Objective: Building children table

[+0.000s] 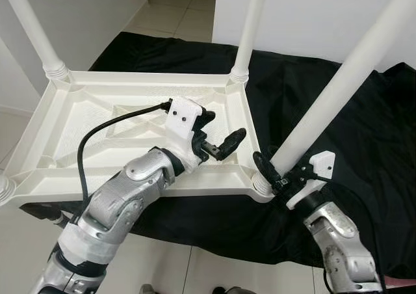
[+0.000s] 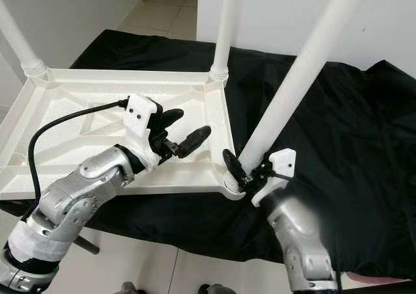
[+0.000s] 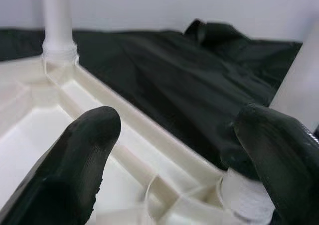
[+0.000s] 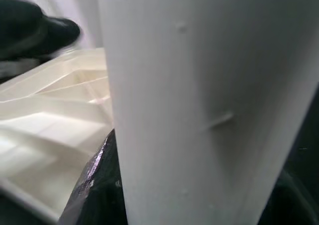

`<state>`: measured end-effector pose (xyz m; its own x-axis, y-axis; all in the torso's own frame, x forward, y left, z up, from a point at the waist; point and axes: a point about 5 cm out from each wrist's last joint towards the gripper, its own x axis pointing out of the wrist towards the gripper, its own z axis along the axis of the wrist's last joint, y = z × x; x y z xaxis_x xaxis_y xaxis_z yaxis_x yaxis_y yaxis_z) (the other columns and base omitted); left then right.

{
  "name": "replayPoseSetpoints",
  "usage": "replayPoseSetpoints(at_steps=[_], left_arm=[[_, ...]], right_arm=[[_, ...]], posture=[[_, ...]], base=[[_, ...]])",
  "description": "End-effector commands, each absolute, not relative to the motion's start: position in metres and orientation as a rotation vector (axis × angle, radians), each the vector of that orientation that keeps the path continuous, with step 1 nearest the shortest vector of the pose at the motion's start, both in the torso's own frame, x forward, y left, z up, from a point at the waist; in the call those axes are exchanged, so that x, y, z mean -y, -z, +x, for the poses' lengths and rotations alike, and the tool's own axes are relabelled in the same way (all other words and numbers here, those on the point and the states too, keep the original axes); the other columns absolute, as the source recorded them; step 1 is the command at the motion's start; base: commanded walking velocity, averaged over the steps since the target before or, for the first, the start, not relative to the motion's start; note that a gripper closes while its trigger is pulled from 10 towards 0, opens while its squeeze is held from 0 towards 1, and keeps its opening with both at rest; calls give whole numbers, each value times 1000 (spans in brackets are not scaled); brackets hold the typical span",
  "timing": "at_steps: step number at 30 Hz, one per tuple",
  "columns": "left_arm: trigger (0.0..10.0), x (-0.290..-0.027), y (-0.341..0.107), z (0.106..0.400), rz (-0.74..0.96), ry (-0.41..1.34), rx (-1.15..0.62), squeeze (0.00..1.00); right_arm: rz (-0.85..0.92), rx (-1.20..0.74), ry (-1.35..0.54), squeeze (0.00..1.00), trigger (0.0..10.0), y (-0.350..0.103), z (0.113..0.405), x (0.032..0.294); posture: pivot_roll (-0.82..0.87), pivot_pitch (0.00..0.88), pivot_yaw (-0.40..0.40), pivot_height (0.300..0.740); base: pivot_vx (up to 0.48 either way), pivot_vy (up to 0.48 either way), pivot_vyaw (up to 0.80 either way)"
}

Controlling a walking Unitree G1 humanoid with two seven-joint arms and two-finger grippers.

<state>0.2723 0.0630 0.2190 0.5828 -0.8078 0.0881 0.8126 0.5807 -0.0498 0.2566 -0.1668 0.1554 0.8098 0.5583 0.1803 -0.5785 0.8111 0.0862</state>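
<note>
The white plastic children table (image 1: 97, 121) lies upside down on a black cloth (image 1: 364, 131) spread on a work table (image 1: 175, 11). The right hand (image 1: 276, 173) is closed around the base of a white table leg (image 1: 338, 89), which stands tilted in the near right corner socket (image 1: 261, 185). The left hand (image 1: 218, 134) hovers above the table underside with its fingers (image 3: 84, 150) spread open, holding nothing.
</note>
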Motion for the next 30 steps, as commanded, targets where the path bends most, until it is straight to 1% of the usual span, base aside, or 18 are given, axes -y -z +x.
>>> replayPoseSetpoints(at_steps=[1,4,7,9,11,12,15,21,22,24,25,27,30], left_arm=[[10000,-53,-223,249,-56,1396,82,0],[10000,-53,-224,248,-52,1411,82,0],[10000,-52,-232,249,-94,1441,94,0],[10000,-52,-232,249,-94,1441,94,0],[10000,-50,-241,253,-130,1469,99,0],[10000,-48,-247,253,-138,1497,106,0],[10000,-46,-260,249,-162,1583,131,0],[10000,-46,-270,245,-209,1673,147,0],[10000,-46,-276,241,-235,1740,159,0],[10000,-47,-278,238,-238,1771,166,0],[10000,-48,-281,233,-256,1842,166,0],[10000,-48,-282,232,-262,1859,165,0],[10000,-49,-284,224,-254,1950,164,0]], right_arm=[[164,128,-709,0,10000,-156,254,161],[160,130,-729,0,10000,-158,254,162],[153,115,-781,0,10000,-163,258,165],[153,115,-781,0,10000,-163,258,165],[93,58,-870,0,10000,-166,261,168],[47,24,-932,0,10000,-166,261,169],[-26,-29,-1036,0,10000,-167,262,171],[-46,-57,-1102,0,10000,-169,263,172],[-40,-67,-1135,0,10000,-171,264,171],[-31,-69,-1145,0,10000,-171,264,170],[-25,-71,-1169,0,10000,-173,265,169],[-25,-71,-1173,0,10000,-174,265,169],[-17,-82,-1197,0,10000,-174,267,169]], posture=[[-3,108,-30,740],[-3,107,-31,740],[-1,98,-37,740],[-1,98,-37,740],[-5,92,-43,740],[-5,88,-46,740],[-3,85,-54,740],[2,84,-61,740],[3,83,-63,740],[3,83,-63,740],[0,81,-64,740],[0,81,-64,740],[-1,77,-64,740]], base=[[0,0,0],[0,0,0],[0,0,0],[0,0,0],[0,0,0],[0,0,0],[0,0,0],[0,0,0],[0,0,0],[0,0,0],[0,0,0],[0,0,0],[0,0,0]])
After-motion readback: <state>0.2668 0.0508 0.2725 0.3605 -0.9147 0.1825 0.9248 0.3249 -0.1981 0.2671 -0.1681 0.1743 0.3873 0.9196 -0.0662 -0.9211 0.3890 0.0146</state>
